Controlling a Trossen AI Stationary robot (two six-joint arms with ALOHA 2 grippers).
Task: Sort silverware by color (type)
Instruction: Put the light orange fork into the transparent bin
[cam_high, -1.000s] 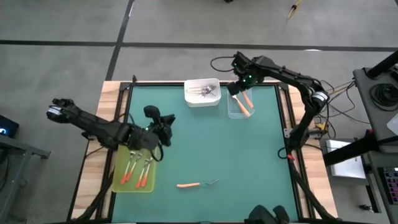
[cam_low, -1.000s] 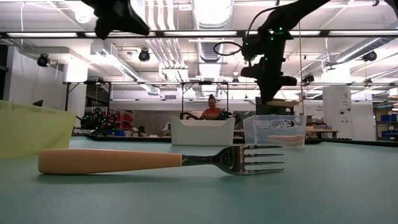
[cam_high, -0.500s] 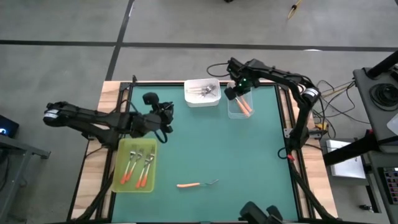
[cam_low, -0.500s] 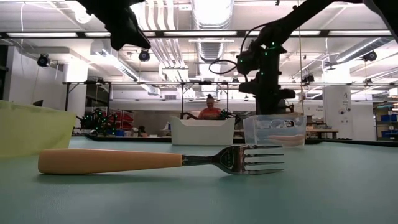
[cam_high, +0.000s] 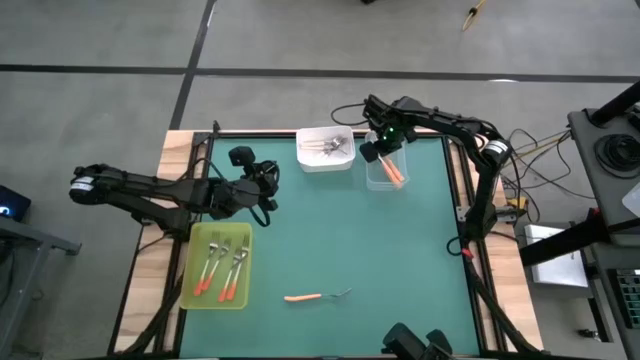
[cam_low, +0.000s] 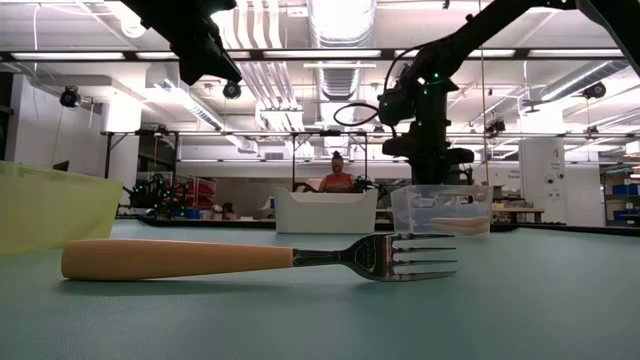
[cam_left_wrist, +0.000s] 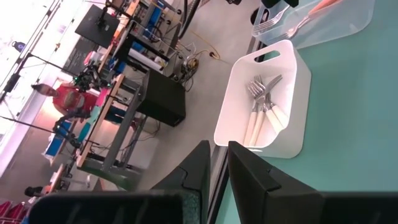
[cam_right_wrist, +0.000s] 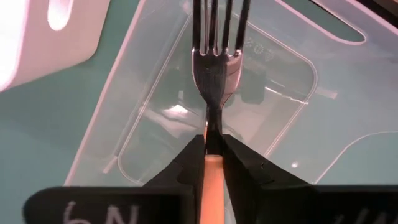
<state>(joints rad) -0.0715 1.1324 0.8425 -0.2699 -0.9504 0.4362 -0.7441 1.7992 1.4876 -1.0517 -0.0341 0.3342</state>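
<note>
One fork (cam_high: 316, 296) lies loose on the mat near the front edge, light-orange handle and tines flat on the table, well apart from every tray; it looks like the last piece left to sort. The green tray (cam_high: 196, 296) at the left holds what look like four red-orange forks, though the high view is too small to count surely. The white tray (cam_high: 318, 161) at the back holds several white-handled forks (cam_left_wrist: 264, 111). The right gripper (cam_right_wrist: 212, 146) hangs over the clear tray (cam_high: 376, 179), its fingers pinched on the handle of a light-orange fork (cam_right_wrist: 214, 62) whose tines point toward the back of the tray, so this piece is nearly placed but not released. The left gripper (cam_left_wrist: 216, 167) hovers between the green and white trays, fingers nearly together and holding nothing.
</note>
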